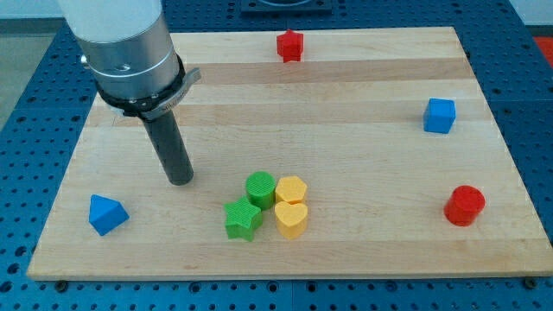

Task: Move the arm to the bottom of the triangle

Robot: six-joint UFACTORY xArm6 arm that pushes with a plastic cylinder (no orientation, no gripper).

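Observation:
The blue triangle block (107, 214) lies near the view's bottom left corner of the wooden board (346, 121). My tip (181, 180) rests on the board up and to the right of the triangle, with a clear gap between them. The tip is left of a cluster of blocks: a green cylinder (260, 187), a green star (243, 219), a yellow hexagon (292, 188) and a yellow heart (292, 218). The tip touches no block.
A red star-like block (290, 45) sits at the view's top edge of the board. A blue cube (440, 115) is at the right. A red cylinder (465, 206) is at the lower right. The arm's grey body (125, 47) covers the board's top left corner.

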